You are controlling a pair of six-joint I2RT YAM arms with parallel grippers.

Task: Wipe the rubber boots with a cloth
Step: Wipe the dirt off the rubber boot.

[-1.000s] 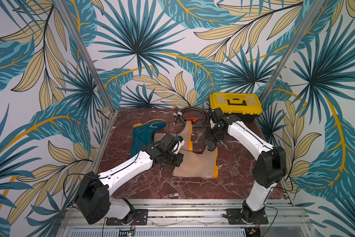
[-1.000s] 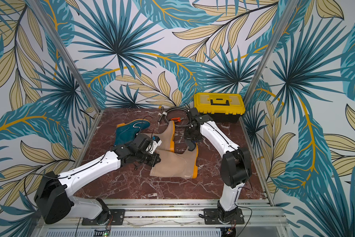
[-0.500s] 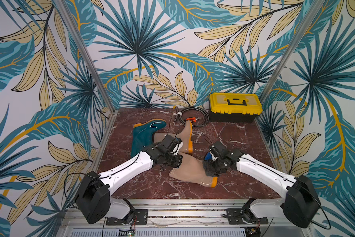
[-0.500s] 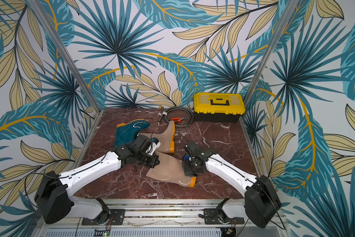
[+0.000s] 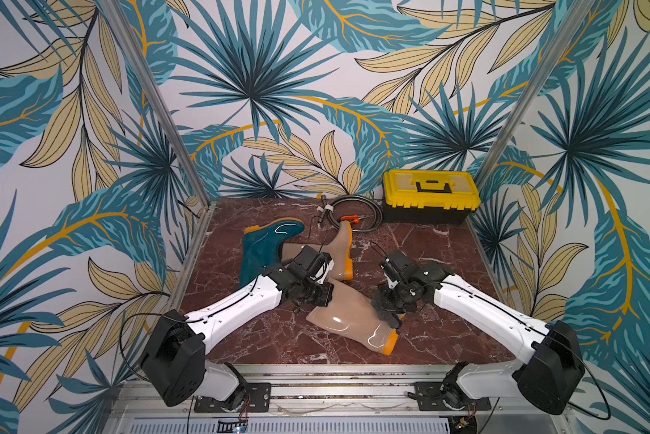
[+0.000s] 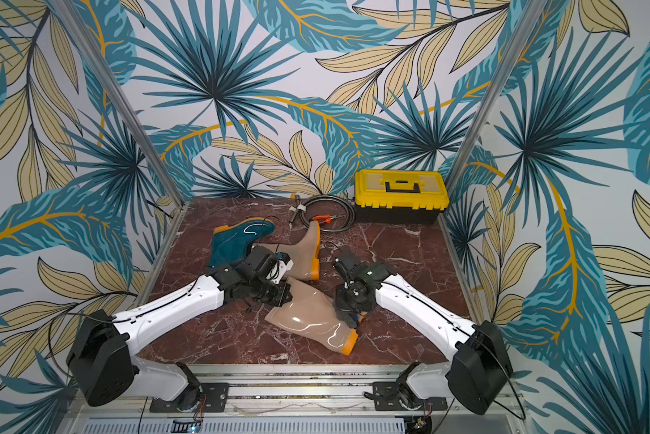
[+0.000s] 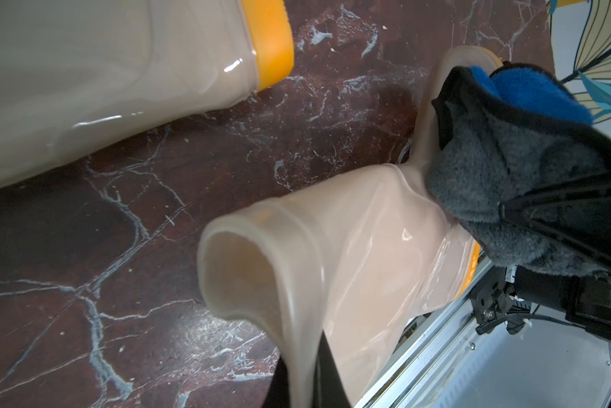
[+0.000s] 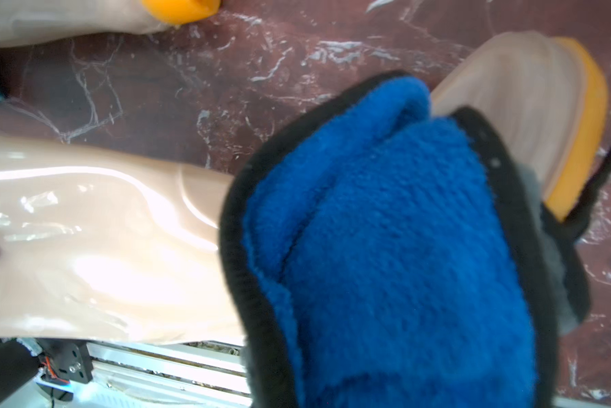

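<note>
Now the right gripper (image 5: 389, 313), clamping the cloth (image 8: 385, 247), has swung onto the near boot (image 5: 347, 319). The left gripper (image 5: 317, 295) pinches the same boot, so wiping is underway.

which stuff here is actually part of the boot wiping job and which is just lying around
Part of the job: blue cloth; near tan boot; far tan boot; teal boot.

Just lying about: yellow toolbox; coiled cable; orange-handled pliers.

I work in a staged lab booth: leaf-print wallpaper panels (image 5: 263, 94), bare aluminium frame posts (image 5: 158, 101), red-brown marble-look table (image 5: 428, 240), yellow plastic toolbox (image 5: 431, 191) right of centre.
</note>
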